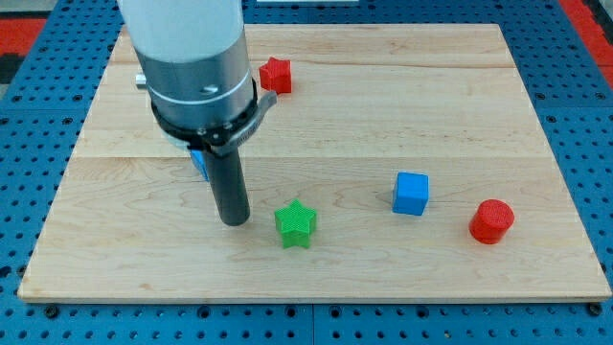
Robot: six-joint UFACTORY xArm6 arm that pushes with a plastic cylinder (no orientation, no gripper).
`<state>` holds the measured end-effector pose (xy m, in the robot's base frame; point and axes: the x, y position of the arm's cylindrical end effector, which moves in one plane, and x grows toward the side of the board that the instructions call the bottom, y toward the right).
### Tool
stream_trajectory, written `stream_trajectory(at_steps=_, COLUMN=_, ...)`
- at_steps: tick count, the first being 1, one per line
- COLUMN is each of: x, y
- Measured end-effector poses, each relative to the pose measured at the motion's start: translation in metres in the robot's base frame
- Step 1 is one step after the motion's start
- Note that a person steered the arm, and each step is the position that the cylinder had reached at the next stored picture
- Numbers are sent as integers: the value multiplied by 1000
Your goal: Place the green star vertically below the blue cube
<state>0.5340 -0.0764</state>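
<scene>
While my tip point(234, 219) sits left of green star point(295, 223) (no long axis), blue cube point(411, 193) right

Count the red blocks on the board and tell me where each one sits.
2. A red star-like block lies near the view's top, right of the arm; a red cylinder lies at the view's right, beside the blue cube. The arm may hide others.

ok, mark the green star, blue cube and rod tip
green star point(295, 223), camera view, on its top face
blue cube point(411, 193), camera view, on its front face
my tip point(234, 222), camera view, on the rod's very end, left of the star
</scene>
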Motion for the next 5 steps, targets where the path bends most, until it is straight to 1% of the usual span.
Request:
stream_trajectory(at_steps=2, x=5, y=147)
stream_trajectory(at_steps=3, x=8, y=116)
stream_trajectory(at_steps=4, x=21, y=6)
stream_trajectory(at_steps=5, x=13, y=-94)
